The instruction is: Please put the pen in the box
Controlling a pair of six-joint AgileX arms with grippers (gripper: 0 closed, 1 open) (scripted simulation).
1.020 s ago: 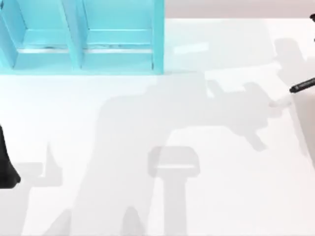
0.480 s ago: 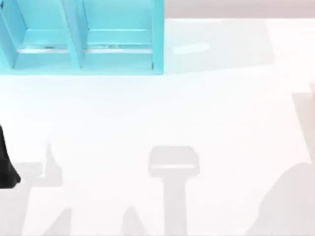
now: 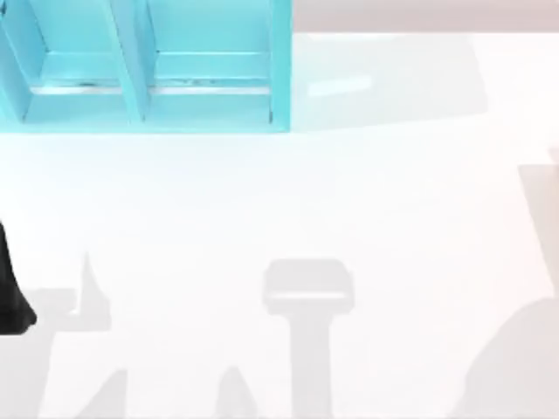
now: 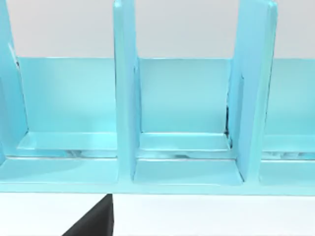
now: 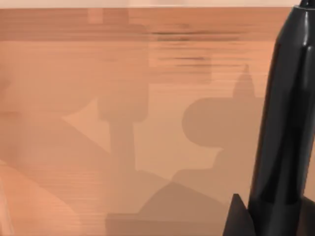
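Turquoise box [image 3: 144, 78], its compartments bare

White tabletop [image 3: 367, 218] under bright light, crossed by soft grey shadows, pale beige wall strip [image 3: 419, 13] ran along its far edge, warm orange-brown wood-grain surface [image 5: 123, 123] carried darker shadow shapes

Bright, even light from above on the white table [image 3: 288, 201], with soft grey shadows low down and at the right, a pale shine beside the blue box [image 3: 210, 78], and warm orange in the right wrist view.
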